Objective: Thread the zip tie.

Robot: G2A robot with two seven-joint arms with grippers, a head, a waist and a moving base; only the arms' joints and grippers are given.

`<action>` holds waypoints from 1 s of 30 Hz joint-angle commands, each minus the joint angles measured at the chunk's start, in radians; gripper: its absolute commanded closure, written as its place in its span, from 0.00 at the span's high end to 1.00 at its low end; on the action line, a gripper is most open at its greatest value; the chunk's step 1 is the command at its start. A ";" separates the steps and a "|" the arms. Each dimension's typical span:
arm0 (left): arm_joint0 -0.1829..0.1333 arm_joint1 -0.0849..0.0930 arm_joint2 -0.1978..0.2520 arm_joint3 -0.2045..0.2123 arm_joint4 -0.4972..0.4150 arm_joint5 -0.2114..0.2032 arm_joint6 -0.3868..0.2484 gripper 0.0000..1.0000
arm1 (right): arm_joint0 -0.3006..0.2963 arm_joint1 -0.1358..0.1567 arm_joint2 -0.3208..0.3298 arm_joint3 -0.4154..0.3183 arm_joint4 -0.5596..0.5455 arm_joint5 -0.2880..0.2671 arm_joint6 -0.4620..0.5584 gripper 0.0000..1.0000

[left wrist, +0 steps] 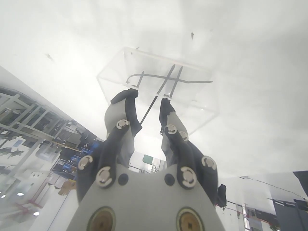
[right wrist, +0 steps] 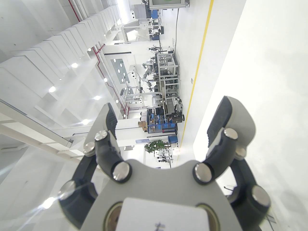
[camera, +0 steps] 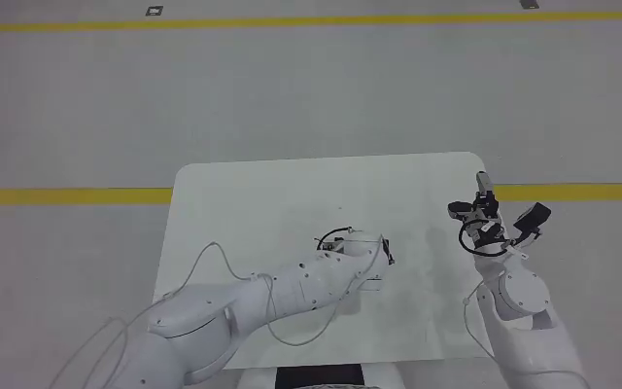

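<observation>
Several dark zip ties (left wrist: 154, 76) lie crossed inside a clear plastic box (left wrist: 204, 114) on the white table (camera: 272, 204). My left gripper (left wrist: 148, 98) is at the box's near rim, its fingers (left wrist: 131, 102) apart. One thin zip tie (left wrist: 148, 111) runs slanting through the gap between them without being pinched. From above, the left gripper (camera: 385, 255) sits near the table's middle. My right gripper (right wrist: 167, 104) is open and holds nothing. It hangs over the table's right edge (camera: 470, 194), pointing away from the table.
The table top around the box is bare white with a few small dark specks (left wrist: 192, 35). A yellow floor line (camera: 78, 195) runs behind the table. The workshop room with racks (right wrist: 166, 78) lies beyond.
</observation>
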 commanded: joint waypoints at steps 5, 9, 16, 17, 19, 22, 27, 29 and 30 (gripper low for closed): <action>0.005 -0.013 0.000 0.030 0.017 0.000 0.004 0.15 | 0.000 0.000 0.000 0.000 0.000 0.000 0.000 1.00; 0.001 -0.021 0.000 0.049 0.017 0.000 0.007 0.01 | 0.000 0.000 0.000 0.000 0.000 0.000 0.000 1.00; -0.002 -0.029 0.000 0.059 0.020 0.000 -0.002 0.00 | 0.000 0.000 0.000 0.000 0.000 0.000 0.000 1.00; -0.002 -0.029 0.000 0.059 0.023 0.000 -0.002 0.00 | 0.000 0.000 0.000 0.000 0.000 0.000 0.000 1.00; -0.002 -0.028 0.000 0.055 0.026 0.000 -0.002 0.00 | 0.000 0.000 0.000 0.000 0.000 0.000 0.000 1.00; -0.007 -0.027 0.000 0.040 0.032 0.000 -0.002 0.00 | 0.000 0.000 0.000 0.000 0.000 0.000 0.000 1.00; -0.015 -0.018 0.000 0.007 0.048 0.000 -0.002 0.00 | 0.000 0.000 0.000 0.000 0.000 0.000 0.000 1.00; -0.019 -0.014 0.000 -0.007 0.050 0.000 -0.002 0.00 | 0.000 0.000 0.000 0.000 0.000 0.000 0.000 1.00; -0.021 -0.011 0.000 -0.014 0.053 0.000 -0.002 0.00 | 0.000 0.000 0.000 0.000 0.000 0.000 0.000 1.00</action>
